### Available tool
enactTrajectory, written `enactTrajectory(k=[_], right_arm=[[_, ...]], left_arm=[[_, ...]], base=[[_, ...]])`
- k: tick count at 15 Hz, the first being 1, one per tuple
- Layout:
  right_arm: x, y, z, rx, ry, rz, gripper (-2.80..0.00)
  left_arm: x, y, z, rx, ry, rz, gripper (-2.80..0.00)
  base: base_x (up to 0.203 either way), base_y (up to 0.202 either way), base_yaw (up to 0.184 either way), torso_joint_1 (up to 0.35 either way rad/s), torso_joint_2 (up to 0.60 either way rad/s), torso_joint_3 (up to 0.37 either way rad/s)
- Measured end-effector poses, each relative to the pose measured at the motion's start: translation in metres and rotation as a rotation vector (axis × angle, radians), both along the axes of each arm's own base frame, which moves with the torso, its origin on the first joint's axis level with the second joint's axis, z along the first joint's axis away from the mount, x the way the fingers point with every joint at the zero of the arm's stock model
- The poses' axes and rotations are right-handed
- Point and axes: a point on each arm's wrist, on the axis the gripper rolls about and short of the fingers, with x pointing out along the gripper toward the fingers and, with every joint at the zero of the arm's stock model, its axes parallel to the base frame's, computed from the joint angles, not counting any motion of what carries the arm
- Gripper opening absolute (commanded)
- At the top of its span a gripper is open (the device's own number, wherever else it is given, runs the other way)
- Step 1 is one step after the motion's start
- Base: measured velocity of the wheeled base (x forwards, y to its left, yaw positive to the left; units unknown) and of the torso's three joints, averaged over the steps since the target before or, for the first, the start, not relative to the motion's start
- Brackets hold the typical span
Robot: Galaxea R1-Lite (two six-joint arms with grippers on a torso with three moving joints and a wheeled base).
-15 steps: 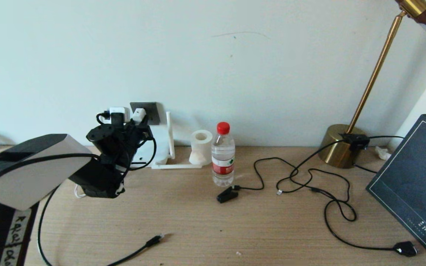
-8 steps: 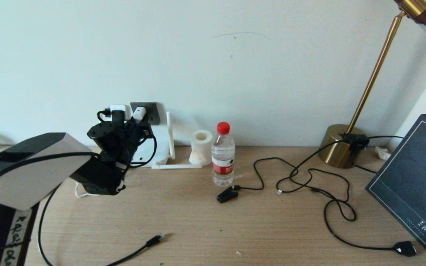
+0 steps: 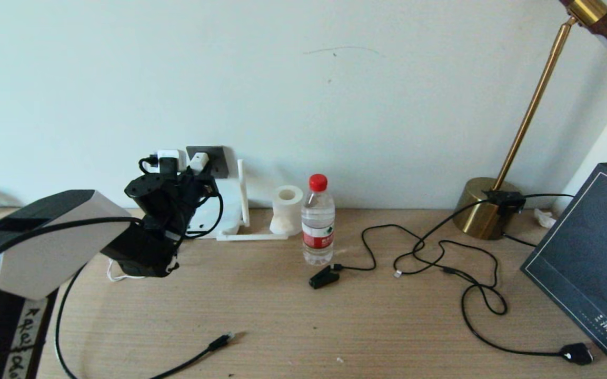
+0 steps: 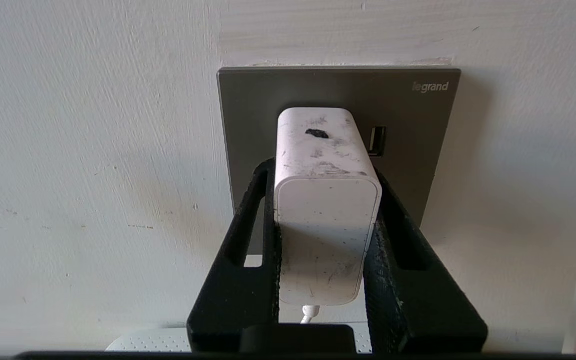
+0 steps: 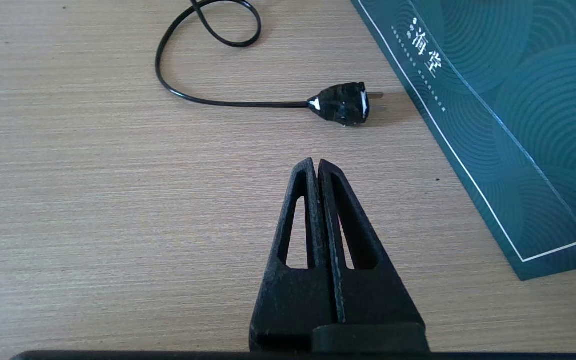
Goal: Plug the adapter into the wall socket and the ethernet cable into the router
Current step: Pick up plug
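We are reading the brand "legrand" in pale lettering on the upper corner of the wall socket [image 4: 417,110], the dark grey plate on the wall. We are also seeing two light Chinese characters running along the border line of the dark teal paper bag lying at the right edge of the worktop [image 5: 93,175]; the first we are not making out for certain and the second is looking like "堂". The water bottle [image 3: 318,226] near the back edge of the worktop is wearing a red label whose print we are finding too small to read. Handwritten black marks are showing on a white strip [image 3: 21,337] on the robot's left arm, illegible to us.
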Motion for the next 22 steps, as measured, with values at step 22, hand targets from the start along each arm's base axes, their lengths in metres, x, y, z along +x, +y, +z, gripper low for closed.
enactTrajectory(k=[22], right_arm=[[0.000,0.000,0.000,0.000,0.000,0.000,-2.80]], left_arm=[[0.019,0.002,-0.019,0.003,0.029,0.012,-2.80]], base=[[0.000,0.000,0.000,0.000,0.00,0.000]])
